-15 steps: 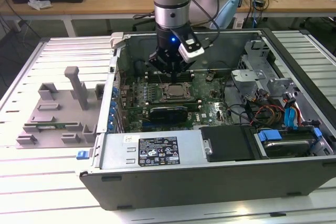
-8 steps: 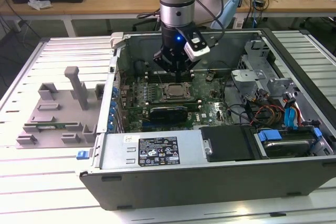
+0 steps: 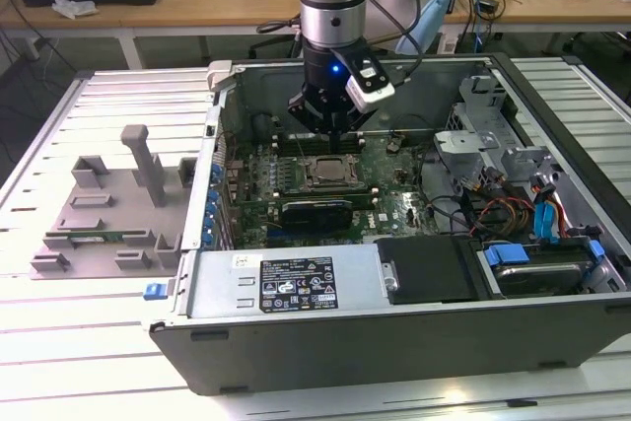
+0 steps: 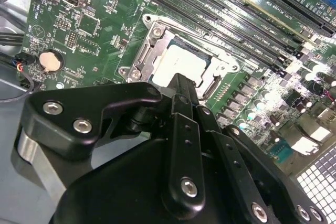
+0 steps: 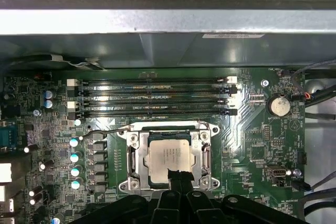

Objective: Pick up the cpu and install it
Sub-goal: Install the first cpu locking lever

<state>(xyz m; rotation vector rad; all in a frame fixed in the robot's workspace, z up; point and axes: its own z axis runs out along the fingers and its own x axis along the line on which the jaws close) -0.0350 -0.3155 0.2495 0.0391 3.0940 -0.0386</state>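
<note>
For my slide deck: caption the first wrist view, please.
Gripper at the edge of the cpu lying in its motherboard socket.

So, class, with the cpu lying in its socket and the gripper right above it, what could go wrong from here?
1. The gripper is shut, its tip at one edge of the cpu, not its middle; a push there could tilt the chip in the socket frame.
2. The memory slots and capacitors stand close beside the socket; a sideways slip could strike them.

The cpu top is shiny metal (end effector: matt black).
</note>
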